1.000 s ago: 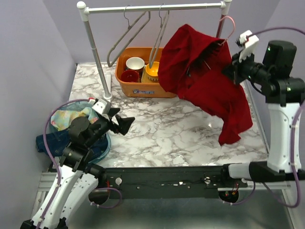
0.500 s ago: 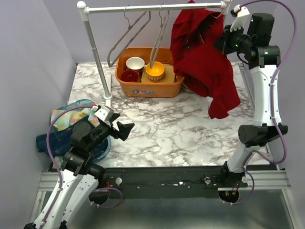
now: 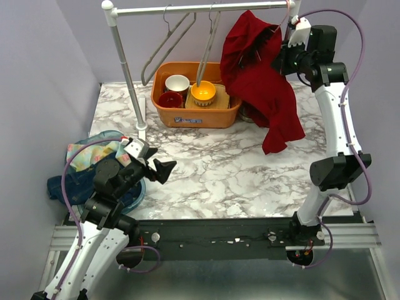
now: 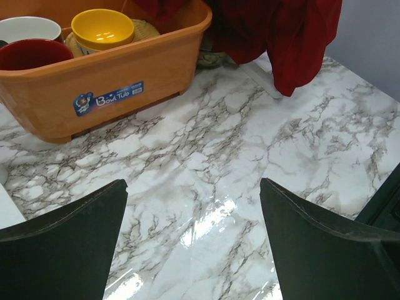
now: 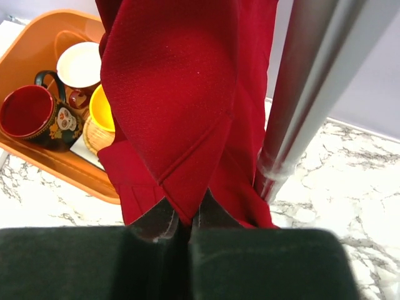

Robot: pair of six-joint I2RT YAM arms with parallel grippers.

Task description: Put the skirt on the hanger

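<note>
While the right jaws are staying pressed together on a fold of the red skirt (image 5: 181,94), the right arm (image 3: 337,125) is swinging it higher, up to the right end of the rail (image 3: 187,10), its hem now hanging clear above the table (image 3: 212,162). Whether a hanger is hooking on there, I'm not able to tell. Left jaws are idling, spread wide, well above the table.

We read "Bowl Tub" on the blue sticker (image 4: 109,97) stuck to the front wall of the orange tub (image 4: 164,65)
</note>
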